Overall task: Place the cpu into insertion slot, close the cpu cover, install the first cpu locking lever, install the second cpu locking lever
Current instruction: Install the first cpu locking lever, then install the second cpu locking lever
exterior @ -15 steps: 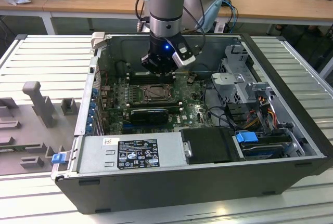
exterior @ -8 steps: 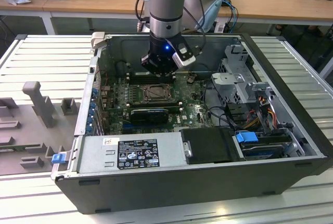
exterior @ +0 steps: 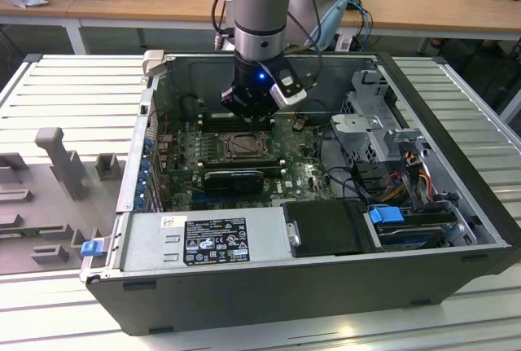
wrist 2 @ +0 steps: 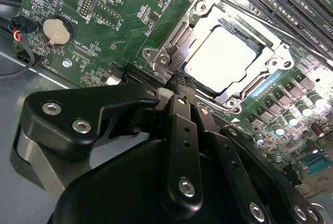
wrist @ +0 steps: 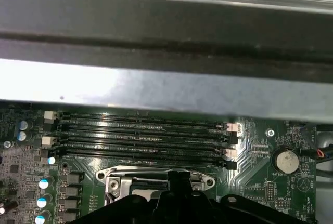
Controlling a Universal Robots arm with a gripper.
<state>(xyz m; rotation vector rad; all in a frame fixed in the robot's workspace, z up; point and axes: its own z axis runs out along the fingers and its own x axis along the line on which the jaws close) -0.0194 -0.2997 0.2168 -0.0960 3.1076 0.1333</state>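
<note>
The cpu (wrist 2: 221,55), pale and square, lies flat in the insertion slot (exterior: 242,146) on the green board. The cpu cover (wrist 2: 179,34), a silvery frame, lies down around it with the chip showing through its cut-out. My gripper (wrist 2: 177,84) is shut, its black fingertips pressed together with nothing visible between them. The tips sit at the edge of the socket, beside one corner of the cover. In the exterior view the gripper (exterior: 248,115) hangs just above the slot. The first wrist view has the gripper (wrist: 177,182) in front of the socket's metal rim (wrist: 117,174).
Long black memory slots (wrist: 145,130) run beside the socket, below the grey case wall (wrist: 156,89). A coin battery (wrist 2: 55,30) sits on the board. A black card (exterior: 232,178), the power supply (exterior: 203,237) and a drive cage (exterior: 374,123) crowd the case.
</note>
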